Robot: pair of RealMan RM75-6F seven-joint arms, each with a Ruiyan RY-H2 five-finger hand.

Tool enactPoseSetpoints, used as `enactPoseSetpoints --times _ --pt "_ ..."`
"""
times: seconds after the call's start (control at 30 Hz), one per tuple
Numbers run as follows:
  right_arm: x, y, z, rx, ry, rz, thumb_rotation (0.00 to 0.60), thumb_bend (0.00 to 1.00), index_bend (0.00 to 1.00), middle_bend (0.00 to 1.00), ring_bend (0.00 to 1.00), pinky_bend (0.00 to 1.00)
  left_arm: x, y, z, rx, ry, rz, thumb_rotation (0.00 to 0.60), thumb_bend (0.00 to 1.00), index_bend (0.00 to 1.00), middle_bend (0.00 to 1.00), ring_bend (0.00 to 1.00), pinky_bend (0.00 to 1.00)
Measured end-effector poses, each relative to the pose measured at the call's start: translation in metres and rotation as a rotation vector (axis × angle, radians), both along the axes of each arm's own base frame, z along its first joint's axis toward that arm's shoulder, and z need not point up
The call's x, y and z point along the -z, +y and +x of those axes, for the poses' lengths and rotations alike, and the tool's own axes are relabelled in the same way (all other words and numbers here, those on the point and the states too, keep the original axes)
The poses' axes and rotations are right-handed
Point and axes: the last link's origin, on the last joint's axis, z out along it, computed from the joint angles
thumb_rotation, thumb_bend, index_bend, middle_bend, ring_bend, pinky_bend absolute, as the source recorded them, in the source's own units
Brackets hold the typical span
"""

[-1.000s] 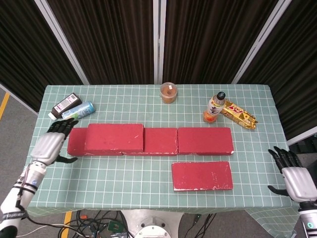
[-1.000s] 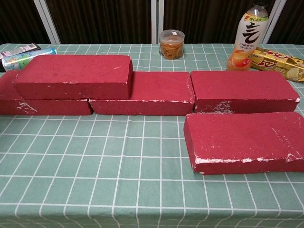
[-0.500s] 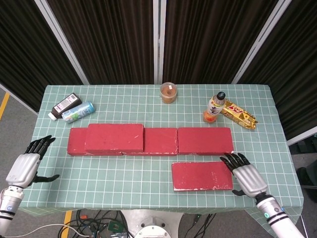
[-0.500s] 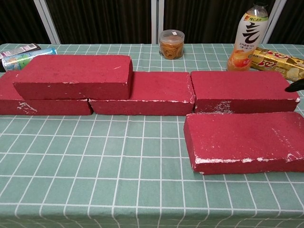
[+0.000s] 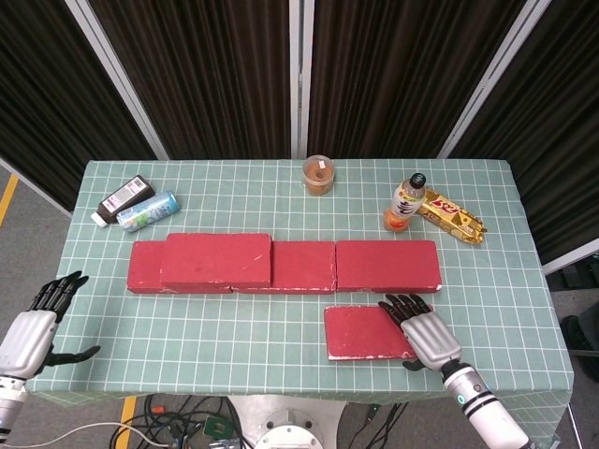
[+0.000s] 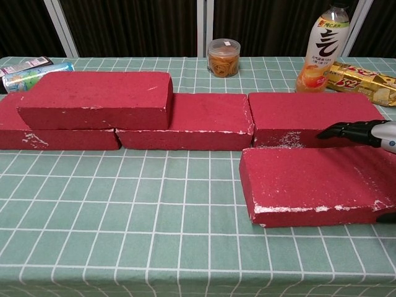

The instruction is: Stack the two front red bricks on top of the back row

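Hovering over the right end of the front brick (image 5: 370, 331): right hand (image 5: 421, 329), fingers spread and pointing toward the back row (image 5: 285, 266), nothing gripped; whether the palm touches the brick top cannot be told. In the chest view the same hand (image 6: 371, 132) enters from the right edge, fingertips (image 6: 325, 132) above the seam between front brick and back row.

Front brick: flat on the green-checked table (image 5: 234, 327), just in front of the back row's right brick (image 5: 387, 265), slightly skewed to it.

Stacked brick (image 5: 216, 259): already on top of the back row's left end, straddling two bricks.

Left hand (image 5: 28, 332): over the table's left edge, well away from the front brick, fingers apart, empty.

Beyond the back row: bottle (image 5: 406, 203), snack packet (image 5: 452, 216), small jar (image 5: 318, 175).

Risks, as judged:
- An end-only grip may let the long brick tip and drop.
- Dragging it could shove the back row out of line.
- Overshooting the lift may topple the bottle standing behind.
- An off-centre placing may overhang and slide.
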Motion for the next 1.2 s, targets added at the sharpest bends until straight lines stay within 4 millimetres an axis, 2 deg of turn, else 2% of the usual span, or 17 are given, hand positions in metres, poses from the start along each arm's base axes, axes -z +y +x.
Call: enactPoseSetpoints --times 0.27,0.67,0.97,1.2 --pt "0.015 -0.009 0.007 0.018 -0.031 0.018 0.600 0.00 0.00 0.00 0.00 0.00 -0.001 -0.007 -0.009 -0.021 -0.011 -0.014 0.600 0.01 0.01 0.00 0.00 0.00" --pt "0.031 -0.016 0.011 0.029 -0.049 0.062 0.600 0.00 0.00 0.01 0.00 0.00 0.001 -0.007 -0.012 -0.028 -0.008 -0.023 0.600 0.01 0.02 0.00 0.00 0.00" --pt "0.032 -0.016 0.012 0.030 -0.062 0.059 0.600 0.00 0.00 0.16 0.00 0.00 0.003 -0.008 -0.012 -0.035 -0.005 -0.041 0.600 0.01 0.02 0.00 0.00 0.00" --pt "0.032 -0.015 0.012 0.025 -0.085 0.043 0.600 0.00 0.00 0.22 0.00 0.00 0.002 -0.008 -0.012 -0.038 -0.001 -0.042 0.600 0.01 0.02 0.00 0.00 0.00"
